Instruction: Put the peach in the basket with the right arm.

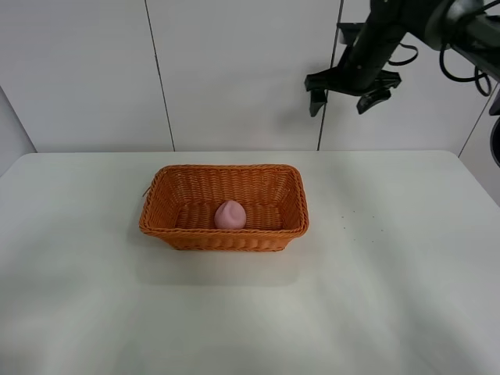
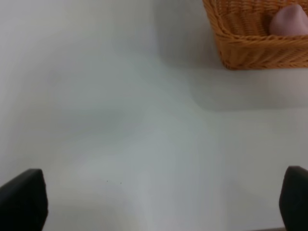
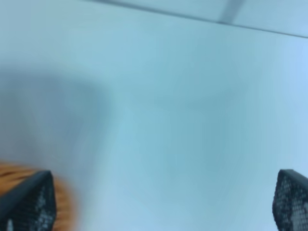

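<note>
The pink peach [image 1: 230, 214] lies inside the orange-brown wicker basket [image 1: 224, 238], near its front wall at the middle. High above and to the right of the basket, the right arm's black gripper [image 1: 351, 92] hangs open and holds nothing. In the right wrist view its two fingertips [image 3: 29, 202] stand far apart, with a blurred orange edge of the basket [image 3: 67, 211] beside one of them. The left wrist view shows a corner of the basket [image 2: 260, 43] with the peach [image 2: 289, 21] inside, and the left gripper [image 2: 161, 204] open over bare table.
The basket stands on a white table [image 1: 391, 297], which has a white panelled wall [image 1: 234, 70] behind it. The right arm [image 1: 461, 23] and its cables reach in from the upper right.
</note>
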`<state>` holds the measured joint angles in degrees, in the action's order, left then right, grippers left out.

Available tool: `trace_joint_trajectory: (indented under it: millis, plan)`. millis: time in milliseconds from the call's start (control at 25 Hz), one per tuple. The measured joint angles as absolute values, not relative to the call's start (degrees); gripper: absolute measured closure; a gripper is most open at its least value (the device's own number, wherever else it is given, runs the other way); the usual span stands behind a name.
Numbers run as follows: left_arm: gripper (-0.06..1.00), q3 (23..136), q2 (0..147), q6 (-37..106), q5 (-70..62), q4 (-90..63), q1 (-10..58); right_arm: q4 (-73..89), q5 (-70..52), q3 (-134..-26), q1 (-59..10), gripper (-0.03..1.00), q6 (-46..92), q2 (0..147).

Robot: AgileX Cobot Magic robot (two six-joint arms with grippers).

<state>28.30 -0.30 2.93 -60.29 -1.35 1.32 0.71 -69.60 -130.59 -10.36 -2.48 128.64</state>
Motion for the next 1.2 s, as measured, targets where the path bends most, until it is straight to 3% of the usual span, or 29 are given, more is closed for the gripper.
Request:
trace_joint_trajectory:
  millis: [240, 440, 640, 800, 1200]
  plan:
    - [-0.04, 28.3, -0.3, 2.93, -60.29, -1.35, 1.32, 0.71, -69.6, -130.59, -2.87, 0.27, -2.48, 128.75]
    - [-0.04, 28.3, -0.3, 2.93, -60.29, -1.35, 1.32, 1.1, -69.6, -129.79, -2.24, 0.27, -2.48, 128.33]
    - [-0.04, 28.3, -0.3, 2.93, -60.29, -1.35, 1.32, 1.24, -69.49, -121.41, -2.24, 0.27, -2.48, 121.39]
    - [-0.04, 28.3, -0.3, 2.93, -60.29, -1.35, 1.32, 1.24, -69.43, -108.41, -2.24, 0.27, -2.14, 109.73]
    - [-0.04, 28.3, -0.3, 2.93, -60.29, -1.35, 1.32, 1.42, -69.51, -62.1, -2.24, 0.27, -1.8, 68.82]
